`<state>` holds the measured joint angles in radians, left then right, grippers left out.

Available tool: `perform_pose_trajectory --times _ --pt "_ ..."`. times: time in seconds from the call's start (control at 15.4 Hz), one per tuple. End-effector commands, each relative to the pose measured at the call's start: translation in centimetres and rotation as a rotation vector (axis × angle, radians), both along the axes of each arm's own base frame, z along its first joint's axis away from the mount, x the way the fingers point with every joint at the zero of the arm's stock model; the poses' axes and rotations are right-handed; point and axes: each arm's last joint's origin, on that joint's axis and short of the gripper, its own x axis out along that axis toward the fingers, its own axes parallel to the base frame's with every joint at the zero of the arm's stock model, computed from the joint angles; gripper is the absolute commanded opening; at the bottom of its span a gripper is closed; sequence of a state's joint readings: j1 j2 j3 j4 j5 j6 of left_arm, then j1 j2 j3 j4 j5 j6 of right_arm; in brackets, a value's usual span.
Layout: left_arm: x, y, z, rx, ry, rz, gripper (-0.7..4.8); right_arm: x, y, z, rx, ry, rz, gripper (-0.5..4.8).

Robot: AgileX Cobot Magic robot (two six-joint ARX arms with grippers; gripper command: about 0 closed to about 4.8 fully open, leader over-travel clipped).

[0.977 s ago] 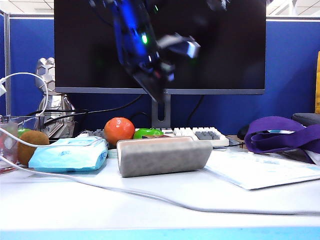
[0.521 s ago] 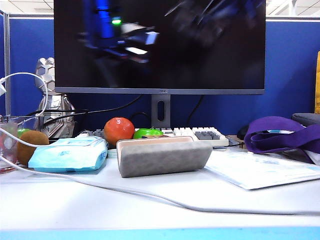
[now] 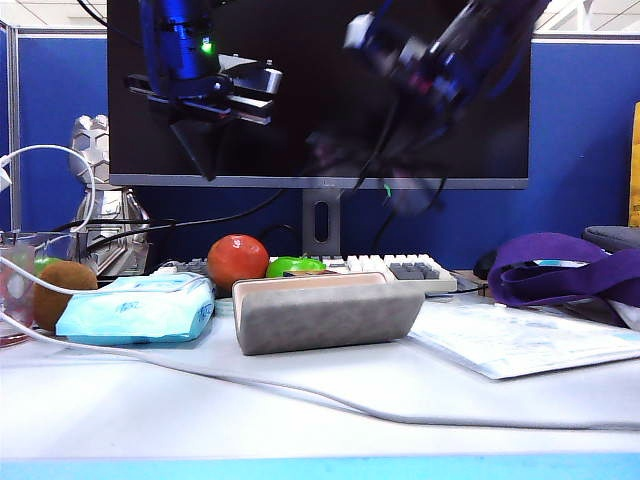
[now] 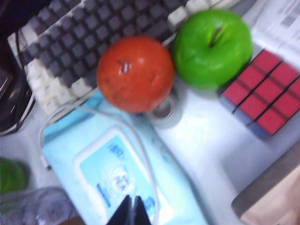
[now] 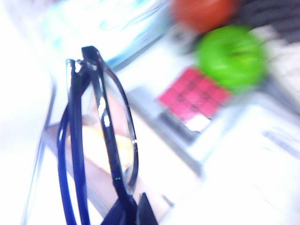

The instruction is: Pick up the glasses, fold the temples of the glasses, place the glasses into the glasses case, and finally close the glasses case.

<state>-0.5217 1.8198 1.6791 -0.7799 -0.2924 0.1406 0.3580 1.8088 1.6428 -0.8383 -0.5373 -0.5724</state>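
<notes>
The glasses case (image 3: 325, 312) lies open on the white table, grey outside with tan lining (image 5: 96, 147). My right gripper (image 5: 133, 213) is shut on the rim of the black glasses (image 5: 115, 140). The temples (image 5: 72, 159) run close along the frame. In the exterior view the right gripper (image 3: 405, 150) and the glasses (image 3: 352, 162) are a blur high above the case, in front of the monitor. My left gripper (image 3: 205, 150) hangs shut and empty at the upper left. In its wrist view the left gripper (image 4: 131, 211) is above the light-blue wipes pack (image 4: 122, 173).
An orange fruit (image 3: 238, 262), a green apple (image 3: 295, 266), a red cube (image 4: 262, 93) and a keyboard (image 3: 400, 270) sit behind the case. The wipes pack (image 3: 140, 308) and a kiwi (image 3: 62, 292) are to its left. Papers (image 3: 520, 340) and a purple strap (image 3: 560, 268) lie right; a white cable (image 3: 300, 392) crosses the front.
The left gripper has swung from above the case to the upper left and shut. The right arm has come down into view from the upper right with the glasses.
</notes>
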Motion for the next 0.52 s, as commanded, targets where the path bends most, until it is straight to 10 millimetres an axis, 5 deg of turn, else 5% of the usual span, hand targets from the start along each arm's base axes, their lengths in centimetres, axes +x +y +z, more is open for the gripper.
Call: perform_pose_trajectory --times 0.07,0.52 --pt "0.3 0.0 0.6 -0.055 -0.035 -0.015 0.16 0.4 2.1 -1.9 -0.052 -0.005 0.070 -0.01" --pt "1.0 1.1 0.6 -0.108 -0.025 -0.010 0.16 1.4 3.9 -6.5 -0.185 0.049 0.115 -0.01"
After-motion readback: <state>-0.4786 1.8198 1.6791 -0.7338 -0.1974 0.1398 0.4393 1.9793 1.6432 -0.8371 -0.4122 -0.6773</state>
